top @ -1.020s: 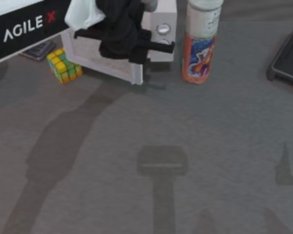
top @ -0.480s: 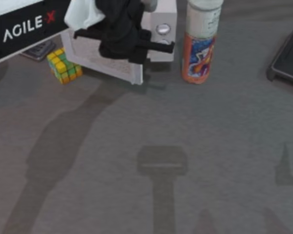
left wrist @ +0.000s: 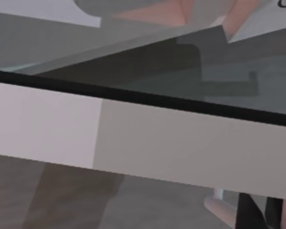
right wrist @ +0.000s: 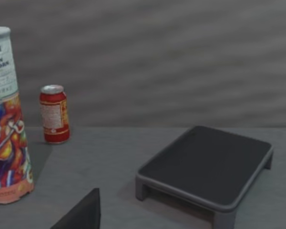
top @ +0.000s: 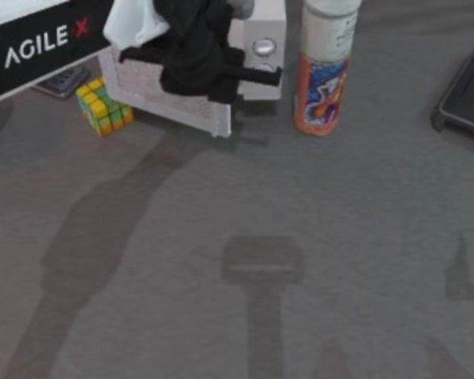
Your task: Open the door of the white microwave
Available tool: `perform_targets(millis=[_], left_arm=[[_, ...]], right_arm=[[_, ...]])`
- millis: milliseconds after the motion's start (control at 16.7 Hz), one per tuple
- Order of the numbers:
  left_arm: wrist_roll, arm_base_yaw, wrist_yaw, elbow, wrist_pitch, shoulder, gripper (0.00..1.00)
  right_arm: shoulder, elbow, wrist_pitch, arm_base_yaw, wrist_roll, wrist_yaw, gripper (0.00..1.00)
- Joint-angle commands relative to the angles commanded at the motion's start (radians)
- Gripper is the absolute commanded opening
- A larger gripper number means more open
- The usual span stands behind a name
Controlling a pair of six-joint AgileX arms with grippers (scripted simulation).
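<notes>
Left gripper [top: 221, 75] at the white microwave [top: 265, 47]
The door [top: 170, 99] stands swung outward; whether its fingers are spread, I cannot tell

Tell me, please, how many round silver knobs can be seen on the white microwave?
1: a round silver knob on the white microwave's front, right of the door; the left gripper may hide another.

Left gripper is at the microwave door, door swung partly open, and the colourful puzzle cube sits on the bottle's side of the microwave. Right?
Not quite. In the top view the cube sits left of the white microwave, opposite the orange-labelled bottle. The left gripper is at the partly open door.
</notes>
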Motion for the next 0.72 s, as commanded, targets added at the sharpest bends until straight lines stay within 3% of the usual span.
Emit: perform_targets(millis=[420,720], left_arm=[[0.000,0.000,0.000,0.000,0.000,0.000,0.00],[0.043,0.007,0.030,-0.050,0.019,-0.031,0.00]], right_arm=[[0.000,0.000,0.000,0.000,0.000,0.000,1.00],[0.000,0.000,0.000,0.000,0.000,0.000,1.00]])
